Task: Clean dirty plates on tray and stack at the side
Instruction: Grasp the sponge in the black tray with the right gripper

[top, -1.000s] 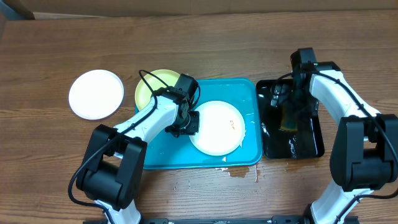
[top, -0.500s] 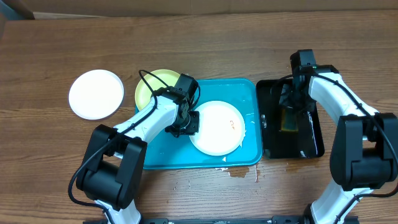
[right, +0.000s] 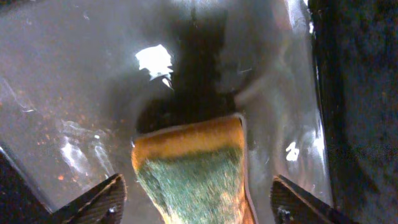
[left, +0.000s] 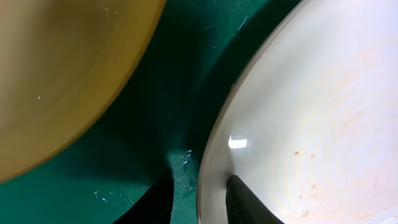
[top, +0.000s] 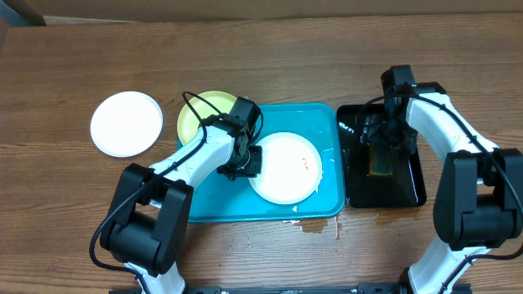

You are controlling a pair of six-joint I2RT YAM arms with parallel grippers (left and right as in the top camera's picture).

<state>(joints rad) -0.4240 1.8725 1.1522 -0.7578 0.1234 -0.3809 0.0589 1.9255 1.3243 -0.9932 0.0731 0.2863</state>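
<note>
On the turquoise tray point(top: 328, 131) lies a white plate point(top: 286, 167) with orange smears. My left gripper point(top: 249, 162) is part open around this plate's left rim; the left wrist view shows the rim point(left: 210, 180) between the two dark fingers point(left: 244, 202). A pale yellow-green plate point(top: 204, 114) overlaps the tray's far left corner, just beside that gripper point(left: 202, 205). Another white plate point(top: 125, 123) rests on the table to the left. My right gripper point(top: 377, 135) hangs open over a yellow sponge with a green face point(right: 193, 168), its fingertips apart from the sponge on both sides.
The sponge lies in a glossy black tray point(top: 409, 189), wet inside point(right: 68, 99), right of the turquoise tray. Small water spots point(top: 315, 227) mark the wooden table by the tray's front edge. Both arm bases stand at the table's near edge.
The right gripper's jaws narrowed over the sponge and have spread apart again. The left arm and all three plates have stayed put.
</note>
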